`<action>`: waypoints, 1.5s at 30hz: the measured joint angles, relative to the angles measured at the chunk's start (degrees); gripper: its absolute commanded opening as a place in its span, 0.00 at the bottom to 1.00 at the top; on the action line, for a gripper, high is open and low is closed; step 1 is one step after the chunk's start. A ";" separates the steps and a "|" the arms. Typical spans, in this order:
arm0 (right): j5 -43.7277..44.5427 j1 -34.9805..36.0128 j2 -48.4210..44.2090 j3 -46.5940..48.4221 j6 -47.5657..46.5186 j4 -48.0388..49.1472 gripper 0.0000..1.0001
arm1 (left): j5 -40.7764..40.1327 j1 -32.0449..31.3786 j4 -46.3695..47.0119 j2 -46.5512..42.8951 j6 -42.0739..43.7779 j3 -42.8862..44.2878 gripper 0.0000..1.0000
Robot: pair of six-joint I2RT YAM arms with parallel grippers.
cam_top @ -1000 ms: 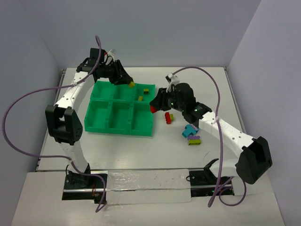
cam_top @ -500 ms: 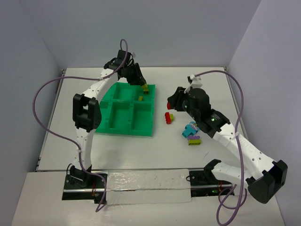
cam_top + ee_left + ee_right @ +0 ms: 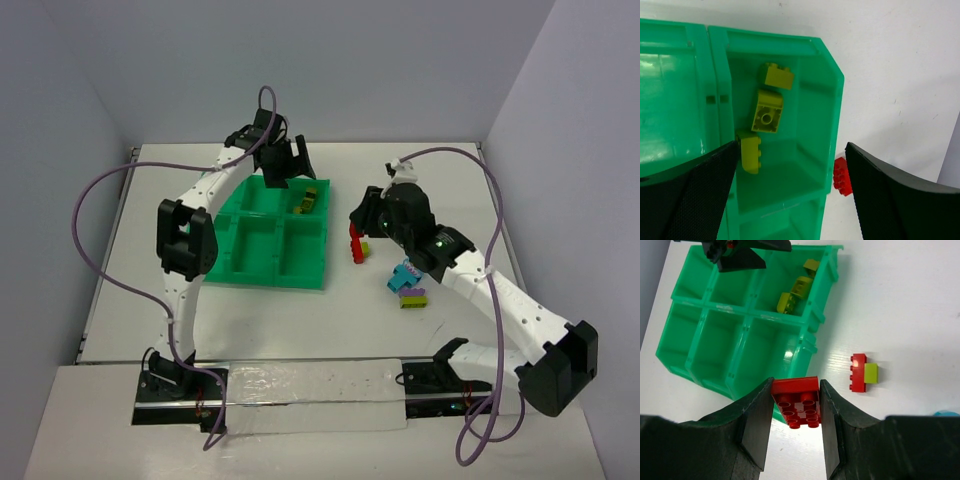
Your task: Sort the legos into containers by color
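Legos [image 3: 404, 280] partly sorted: three yellow-green bricks [image 3: 767, 111] lie in the far right compartment of the tray [image 3: 265, 283], beneath my released left tool [image 3: 791, 147]. My right tool [image 3: 796, 382] clenches a red brick [image 3: 796, 401]. Loose bricks [image 3: 357, 248] lie unsorted on the counter [image 3: 300, 330], right of the tray.

One green tray [image 3: 270, 278] is showing six compartments in two rows of three, and three yellow-green bricks [image 3: 769, 111] are lying in its far right compartment. Just right of the tray, two red pieces are showing: a loose red brick [image 3: 858, 372] touching a fourth yellow-green brick [image 3: 870, 373], and a second red brick [image 3: 800, 405] sitting pinched in the right gripper [image 3: 796, 387]. Further right of the tray, one purple brick [image 3: 415, 293] is resting on a fifth yellow-green brick [image 3: 412, 302] beside a cyan piece [image 3: 403, 277], one brick or two being unclear
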 measured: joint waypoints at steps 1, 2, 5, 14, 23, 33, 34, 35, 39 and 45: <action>-0.77 0.19 1.13 0.74 0.02 0.00 0.00 | -0.42 -0.03 -0.83 -0.74 0.36 0.13 0.94; -1.40 0.57 2.17 1.48 0.02 0.04 0.00 | -1.09 -0.03 -1.42 -1.72 0.60 0.22 0.94; -2.98 2.79 5.97 4.19 -0.06 0.19 0.00 | -3.16 0.10 -2.88 -6.39 1.16 0.06 0.94; -7.10 9.04 17.64 11.48 -0.73 0.88 0.05 | -6.81 5.13 -2.37 -28.39 1.24 -9.38 0.94; -10.04 10.08 28.37 15.80 -1.82 -0.22 0.60 | -7.37 6.63 -2.90 -29.64 0.78 -14.02 0.94; -6.35 10.24 30.38 20.84 -4.26 -3.04 0.62 | -7.15 6.59 -2.82 -29.50 0.75 -14.63 0.94; -5.30 10.20 29.81 20.96 -4.67 -3.58 0.62 | -7.11 6.57 -2.81 -29.52 0.75 -14.80 0.94; -4.38 9.80 29.01 20.97 -4.94 -4.45 0.60 | -7.09 6.57 -2.81 -29.52 0.75 -14.91 0.94; -2.03 5.90 21.14 17.69 -4.95 -6.37 0.58 | -7.11 6.57 -2.79 -29.69 0.84 -15.71 0.93; -0.40 -7.85 9.95 5.33 -2.89 -7.49 0.58 | -6.65 6.57 -2.59 -30.34 0.84 -17.25 0.93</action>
